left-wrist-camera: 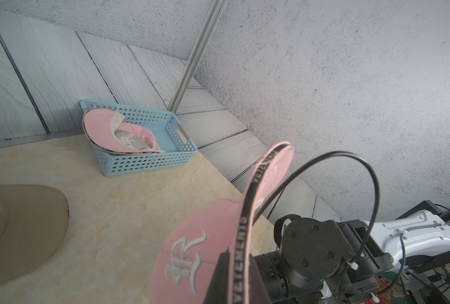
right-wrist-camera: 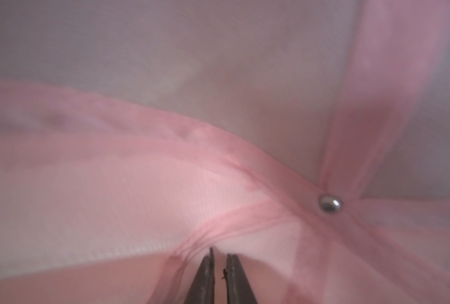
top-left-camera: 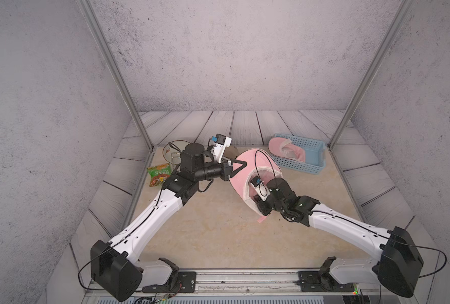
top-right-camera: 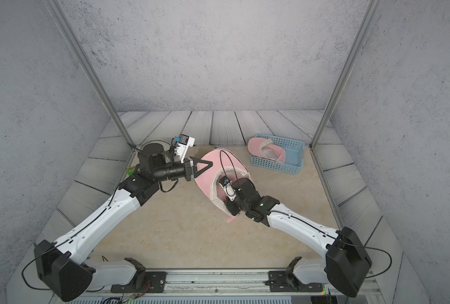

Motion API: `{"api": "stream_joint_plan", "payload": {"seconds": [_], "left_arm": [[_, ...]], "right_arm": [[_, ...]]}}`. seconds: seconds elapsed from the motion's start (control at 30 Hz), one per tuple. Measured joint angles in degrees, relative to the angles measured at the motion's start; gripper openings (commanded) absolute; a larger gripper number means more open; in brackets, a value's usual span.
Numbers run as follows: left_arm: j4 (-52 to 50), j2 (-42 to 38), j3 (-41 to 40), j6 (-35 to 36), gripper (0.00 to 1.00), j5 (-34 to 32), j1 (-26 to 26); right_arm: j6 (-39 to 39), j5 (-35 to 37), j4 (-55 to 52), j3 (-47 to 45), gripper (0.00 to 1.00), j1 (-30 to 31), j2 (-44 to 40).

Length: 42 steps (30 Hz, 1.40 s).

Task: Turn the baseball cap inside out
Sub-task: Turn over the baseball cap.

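Note:
The pink baseball cap [top-left-camera: 241, 181] is held off the table between the two arms, crown opening turned toward the right arm. My left gripper [left-wrist-camera: 238, 265] is shut on the brim's black-lettered edge, one finger on each face; the white embroidered logo [left-wrist-camera: 184, 260] shows beside it. The right arm's wrist [top-left-camera: 260, 188] reaches into the crown, so its fingertips are hidden in both top views. In the right wrist view my right gripper [right-wrist-camera: 220, 254] has its jaws nearly together, not yet pinching the pale pink lining near a seam, close to the metal rivet [right-wrist-camera: 329, 203].
A blue basket [top-left-camera: 312, 158] at the back right holds another pink cap [top-left-camera: 284, 151]. A beige cap [left-wrist-camera: 21, 231] lies on the table behind the left arm. A green snack packet [top-left-camera: 159, 175] and a glass bowl [top-left-camera: 173, 154] sit at the back left, next to the frame post [top-left-camera: 144, 131].

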Motion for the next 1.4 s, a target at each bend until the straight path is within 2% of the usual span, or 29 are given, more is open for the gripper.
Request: {"api": "stream_joint_plan", "payload": {"seconds": [0.27, 0.4, 0.53, 0.67, 0.87, 1.0, 1.17, 1.4], "left_arm": [[-1.5, 0.0, 0.0, 2.1, 0.00, -2.8, -0.1], [-1.2, -0.1, 0.1, 2.8, 0.00, -3.8, -0.6], [-1.1, -0.1, 0.2, 3.4, 0.00, -3.3, -1.3], [-0.9, 0.0, 0.2, 3.8, 0.00, -1.2, -1.7], [-1.2, 1.2, 0.7, 4.5, 0.00, 1.2, -1.5], [-3.5, 2.8, 0.6, 5.4, 0.00, 0.8, -1.3], [-6.0, 3.1, 0.6, 6.4, 0.00, -1.2, -1.3], [-6.3, 3.1, 0.6, 6.4, 0.00, -3.8, -1.3]], "right_arm": [[8.1, 20.7, -1.7, 0.1, 0.16, 0.1, -1.8], [9.8, 25.6, -2.3, -0.4, 0.21, 0.3, -4.4], [8.5, 22.7, 1.1, -4.5, 0.41, 0.5, -9.1], [5.7, 13.1, 7.5, -9.8, 0.52, 0.4, -14.6], [4.9, -0.2, 15.0, -13.0, 0.52, 0.0, -18.5], [4.9, -3.5, 19.7, -13.0, 0.50, 0.0, -20.3], [5.2, -3.2, 23.8, -13.4, 0.43, 0.0, -22.2], [5.3, 6.3, 18.6, -11.3, 0.41, -0.1, -20.0]]}}
